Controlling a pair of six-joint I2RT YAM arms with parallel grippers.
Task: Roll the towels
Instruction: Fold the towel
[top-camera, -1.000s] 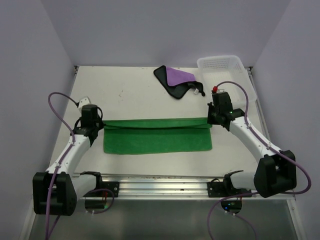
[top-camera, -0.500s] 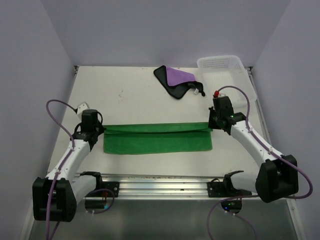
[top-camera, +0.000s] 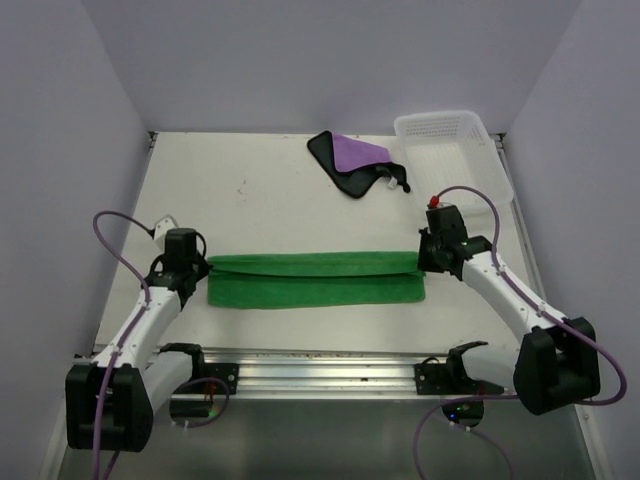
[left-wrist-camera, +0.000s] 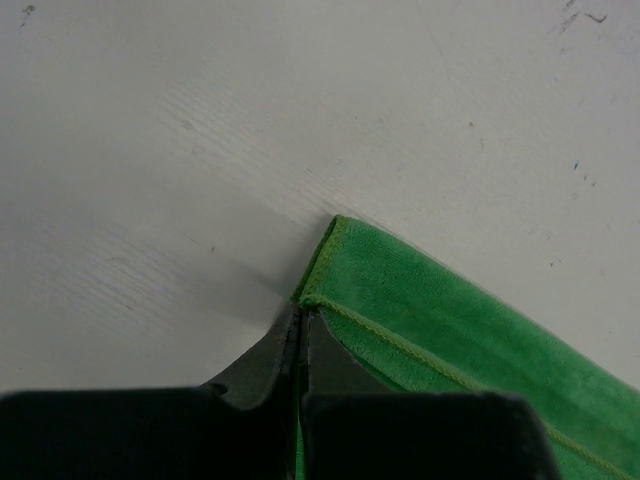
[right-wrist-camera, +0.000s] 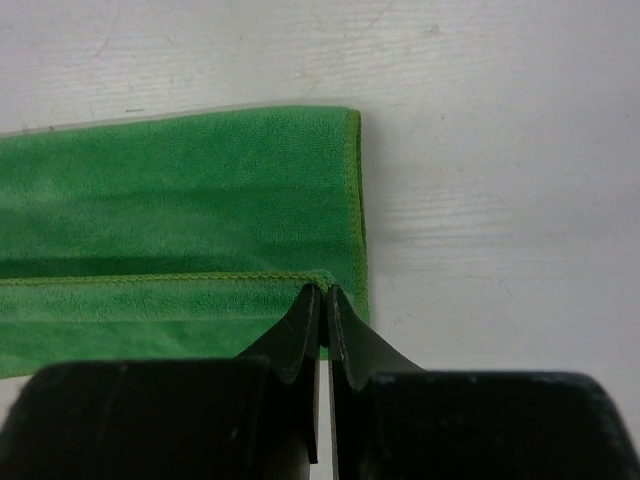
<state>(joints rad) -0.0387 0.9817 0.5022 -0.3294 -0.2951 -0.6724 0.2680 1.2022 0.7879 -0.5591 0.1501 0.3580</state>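
Pinching the end corners of the folded bright green cloth towel, the left hand and right hand are both clamped on its top layer. It lies on the white tabletop, nearer the arms than the white plastic lattice basket. The crumpled purple black-backed towel lies just beside that basket.

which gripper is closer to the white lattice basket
Right. The right gripper, shut on the green towel's corner, is in front of the basket; the left gripper is far across at the other corner.
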